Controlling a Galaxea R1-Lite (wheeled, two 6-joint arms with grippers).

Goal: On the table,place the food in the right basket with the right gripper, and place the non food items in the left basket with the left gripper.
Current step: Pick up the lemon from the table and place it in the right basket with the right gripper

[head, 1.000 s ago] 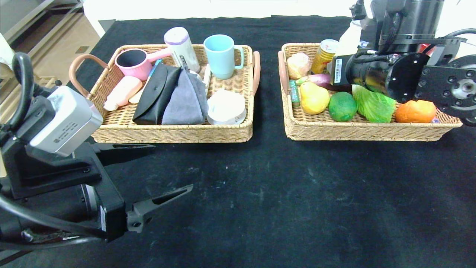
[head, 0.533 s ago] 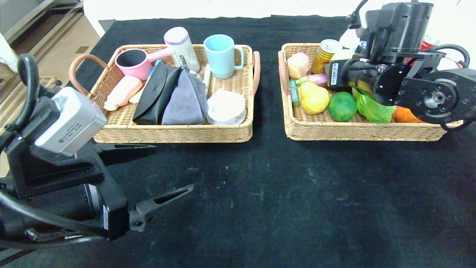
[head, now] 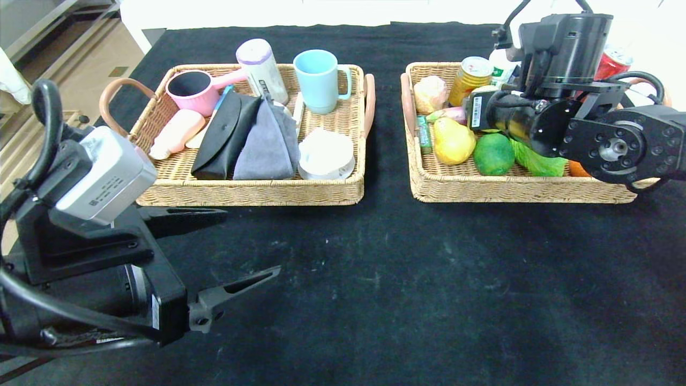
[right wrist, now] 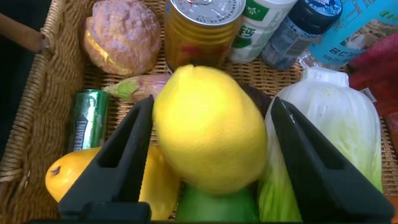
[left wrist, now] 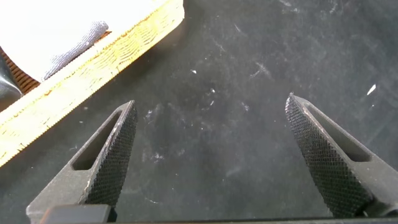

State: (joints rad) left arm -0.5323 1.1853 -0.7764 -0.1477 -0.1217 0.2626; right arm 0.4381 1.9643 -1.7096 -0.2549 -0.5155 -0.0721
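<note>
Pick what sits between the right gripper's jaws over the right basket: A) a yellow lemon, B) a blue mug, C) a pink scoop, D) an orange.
A: the right wrist view shows a yellow lemon between the jaws of the right gripper, above the pear and lime in the right basket.

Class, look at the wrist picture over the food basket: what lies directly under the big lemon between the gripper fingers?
Under the lemon a green fruit and a yellow pear show, beside a cabbage. The basket floor beneath is covered.
</note>
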